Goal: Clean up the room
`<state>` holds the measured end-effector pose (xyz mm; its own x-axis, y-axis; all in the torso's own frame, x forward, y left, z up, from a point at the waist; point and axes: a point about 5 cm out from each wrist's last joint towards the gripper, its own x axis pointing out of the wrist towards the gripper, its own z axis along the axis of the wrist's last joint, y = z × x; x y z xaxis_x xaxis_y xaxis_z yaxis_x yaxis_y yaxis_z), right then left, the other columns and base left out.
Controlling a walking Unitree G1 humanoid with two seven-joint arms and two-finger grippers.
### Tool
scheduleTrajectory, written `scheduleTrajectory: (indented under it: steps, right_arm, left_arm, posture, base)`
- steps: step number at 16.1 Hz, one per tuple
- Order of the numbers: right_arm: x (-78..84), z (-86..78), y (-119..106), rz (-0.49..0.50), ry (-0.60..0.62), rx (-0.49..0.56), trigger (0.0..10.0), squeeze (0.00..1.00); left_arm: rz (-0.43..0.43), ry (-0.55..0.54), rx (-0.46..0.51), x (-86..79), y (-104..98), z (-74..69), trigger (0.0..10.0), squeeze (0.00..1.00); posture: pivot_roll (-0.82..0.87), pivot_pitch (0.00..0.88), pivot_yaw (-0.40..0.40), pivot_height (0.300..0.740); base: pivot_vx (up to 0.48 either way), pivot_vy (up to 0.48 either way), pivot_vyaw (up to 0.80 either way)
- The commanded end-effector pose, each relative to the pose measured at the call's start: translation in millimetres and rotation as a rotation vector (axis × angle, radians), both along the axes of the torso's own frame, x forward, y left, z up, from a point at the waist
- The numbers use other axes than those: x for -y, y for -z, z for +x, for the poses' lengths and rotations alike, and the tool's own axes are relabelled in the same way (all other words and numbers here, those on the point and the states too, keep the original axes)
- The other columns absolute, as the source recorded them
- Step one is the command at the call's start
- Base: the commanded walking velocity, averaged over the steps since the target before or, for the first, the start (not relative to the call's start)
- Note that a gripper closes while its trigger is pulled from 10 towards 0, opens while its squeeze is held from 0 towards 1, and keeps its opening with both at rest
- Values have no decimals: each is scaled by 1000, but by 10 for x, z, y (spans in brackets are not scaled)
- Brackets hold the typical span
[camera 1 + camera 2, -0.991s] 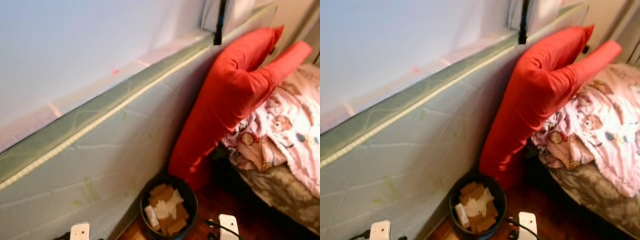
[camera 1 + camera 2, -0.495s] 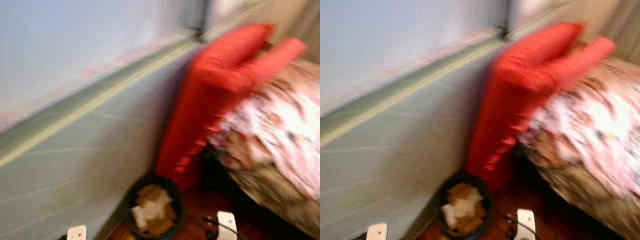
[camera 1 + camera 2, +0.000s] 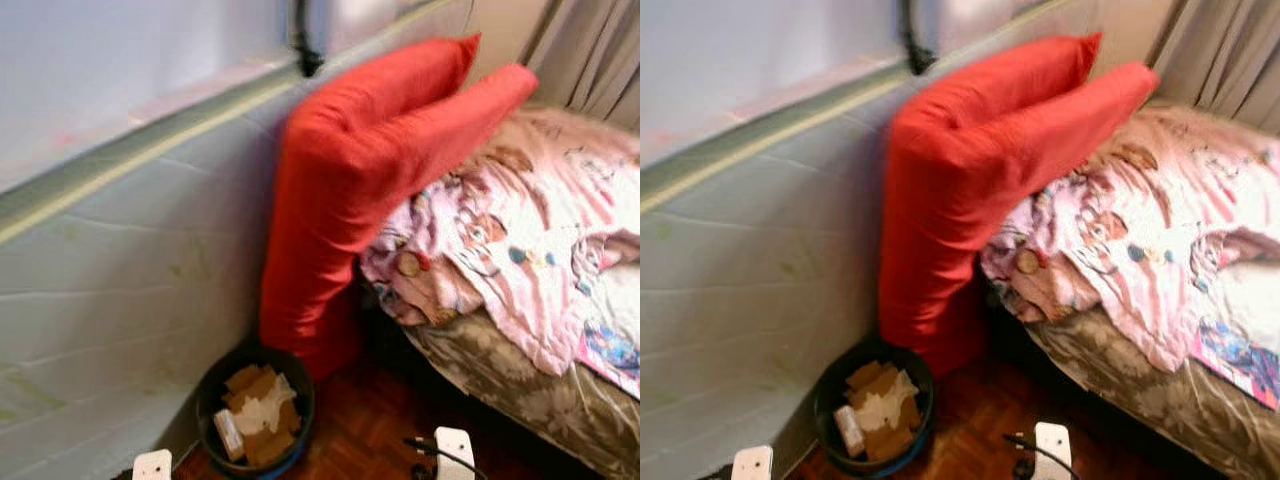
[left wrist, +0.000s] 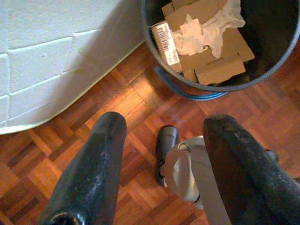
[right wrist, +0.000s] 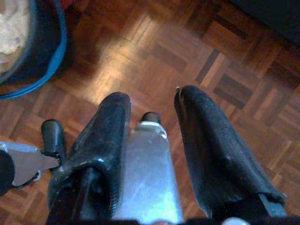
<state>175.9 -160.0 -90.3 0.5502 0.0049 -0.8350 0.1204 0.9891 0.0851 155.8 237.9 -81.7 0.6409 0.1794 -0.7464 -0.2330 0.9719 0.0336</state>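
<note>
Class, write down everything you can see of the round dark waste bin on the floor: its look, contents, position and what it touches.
The round dark waste bin stands upright on the reddish parquet floor, open at the top, with a blue band low on its wall. It holds flat brown cardboard pieces, crumpled white paper and a small white barcoded packet. It sits close beside the pale quilted mattress side, just below the big red cushion; whether they touch is unclear.

Glossy wood parquet floor [image 4: 56, 154]; smooth red cloth cushion [image 3: 340, 200]; cardboard scraps [image 4: 211, 51].
</note>
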Motion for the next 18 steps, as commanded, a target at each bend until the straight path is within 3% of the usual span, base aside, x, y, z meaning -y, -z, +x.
scheduleTrajectory:
  steps: [1, 3, 18]
  right_arm:
    - [475, -235, 44, 37, 164, -45, 10000, 0]
    - [476, -232, 42, 34, 159, -43, 10000, 0]
    - [487, -224, 37, 29, 149, -37, 10000, 0]
  left_arm:
    - [15, 78, -165, -68, 83, -172, 10000, 0]
    - [15, 78, -165, -62, 83, -167, 10000, 0]
    - [8, 62, -155, -67, 73, -139, 10000, 0]
  posture:
    - [50, 0, -3, 740]
    - [50, 0, -3, 740]
    - [33, 0, -1, 740]
  base:
    - [0, -382, -738]
    - [0, -381, -725]
    - [0, -381, 0]
